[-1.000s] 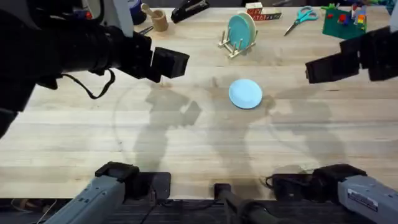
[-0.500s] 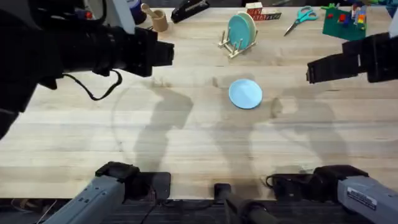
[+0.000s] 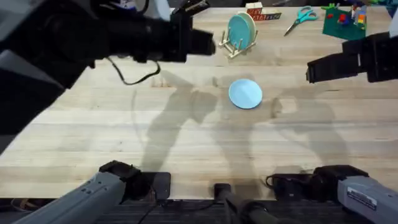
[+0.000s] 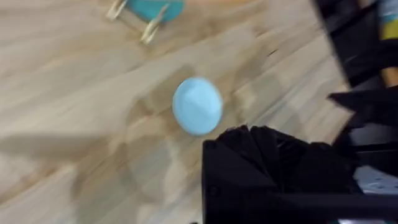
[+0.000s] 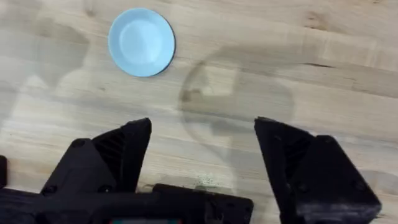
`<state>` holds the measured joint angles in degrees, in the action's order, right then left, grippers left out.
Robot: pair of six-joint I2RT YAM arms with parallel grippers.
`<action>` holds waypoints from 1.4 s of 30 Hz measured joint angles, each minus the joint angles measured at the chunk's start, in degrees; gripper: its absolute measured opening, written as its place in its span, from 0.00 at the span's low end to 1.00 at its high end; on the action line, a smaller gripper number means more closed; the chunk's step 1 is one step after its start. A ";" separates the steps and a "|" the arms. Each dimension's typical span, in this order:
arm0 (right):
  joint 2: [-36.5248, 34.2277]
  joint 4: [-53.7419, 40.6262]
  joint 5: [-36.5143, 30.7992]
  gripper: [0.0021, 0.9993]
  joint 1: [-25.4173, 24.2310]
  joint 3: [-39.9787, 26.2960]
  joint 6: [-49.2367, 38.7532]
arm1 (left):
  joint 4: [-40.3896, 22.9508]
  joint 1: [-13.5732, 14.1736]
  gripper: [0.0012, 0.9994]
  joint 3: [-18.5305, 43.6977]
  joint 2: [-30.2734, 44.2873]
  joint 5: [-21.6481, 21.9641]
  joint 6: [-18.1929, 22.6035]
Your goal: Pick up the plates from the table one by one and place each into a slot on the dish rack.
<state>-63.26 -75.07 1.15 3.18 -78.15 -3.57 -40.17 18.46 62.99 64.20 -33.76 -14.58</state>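
A pale sky-blue plate [image 3: 245,93] lies flat on the table [image 3: 186,130] near its middle; it also appears as the plate [image 4: 197,106] in the left wrist view and the plate [image 5: 141,42] in the right wrist view. A turquoise plate [image 3: 241,29] stands upright in a slot of the small wooden dish rack [image 3: 230,46] at the back. My left gripper [image 3: 208,43] hangs high and dark just left of the rack, holding nothing I can see. My right gripper [image 3: 310,71] hovers to the right of the sky-blue plate; in its wrist view the gripper [image 5: 202,149] is open and empty.
Along the far edge lie scissors [image 3: 303,15], a green block toy [image 3: 343,18], a small red and white box [image 3: 254,10], a wooden cup with a spoon [image 3: 158,20] and a black stapler [image 3: 189,9]. The near half of the tabletop is bare wood.
My left arm has swung to the right and away from the bases, up to the rack's left side. The right arm and the sky-blue plate have stayed put.
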 joint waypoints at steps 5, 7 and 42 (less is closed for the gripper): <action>0.00 0.02 0.02 1.00 0.00 0.00 0.02 | 12.55 0.00 0.04 -5.33 0.40 -6.30 -5.13; 0.00 0.02 0.02 1.00 0.00 0.00 0.05 | 19.80 0.00 0.04 -9.63 0.46 -8.75 -8.17; 0.00 0.44 1.31 1.00 0.00 0.00 0.20 | 55.69 7.82 0.04 -22.60 29.98 -19.10 -21.48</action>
<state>-63.26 -74.63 2.46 3.18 -78.15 -3.38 15.52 26.28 40.38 94.18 -52.86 -36.05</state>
